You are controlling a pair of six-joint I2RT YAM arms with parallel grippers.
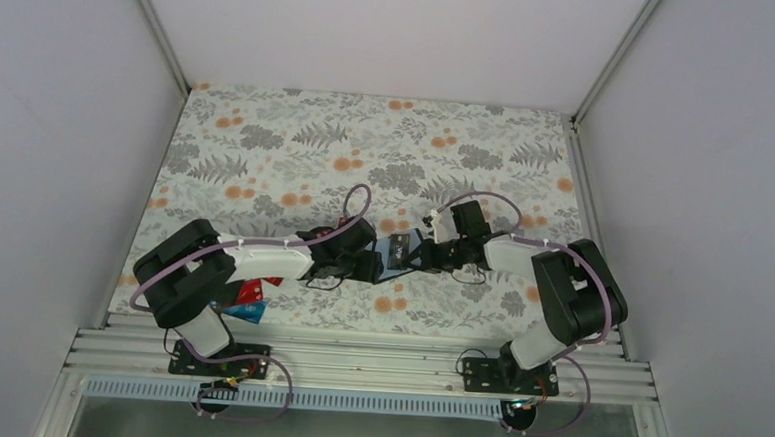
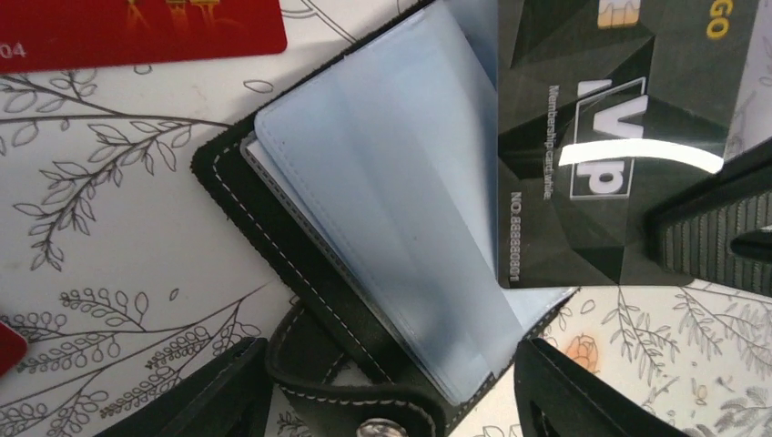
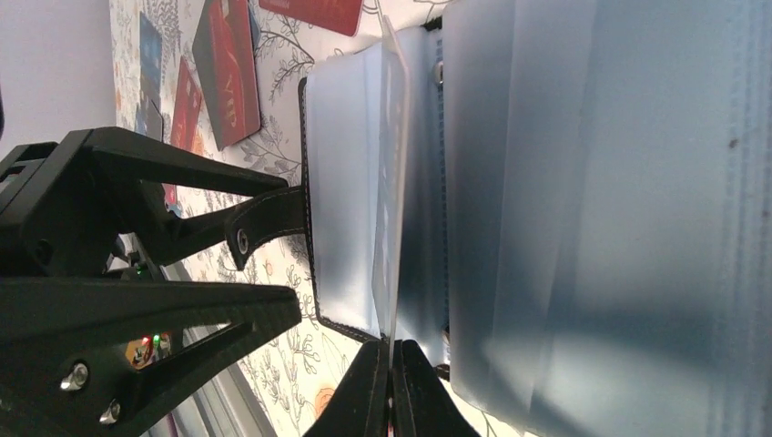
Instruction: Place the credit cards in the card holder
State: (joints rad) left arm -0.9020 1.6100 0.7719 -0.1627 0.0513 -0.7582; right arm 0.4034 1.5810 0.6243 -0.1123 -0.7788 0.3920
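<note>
Loading black card [image 2: 592,137] into card holder [image 2: 269,259]
Right gripper [image 3: 391,382] pinches it, left gripper [image 2: 391,387] wide; next, align edge with sleeve [image 2: 391,228]

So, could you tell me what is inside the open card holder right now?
The card holder holds pale blue plastic sleeves, apparently empty where visible. A black VIP card covers their upper right, hiding that part.

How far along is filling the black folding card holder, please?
Done: the black folding card holder lies open; its visible pale blue sleeves look empty. In hand: the right gripper pinches a black plastic VIP card over the sleeves. Remaining: that card, plus red cards and a blue card on the table.
</note>
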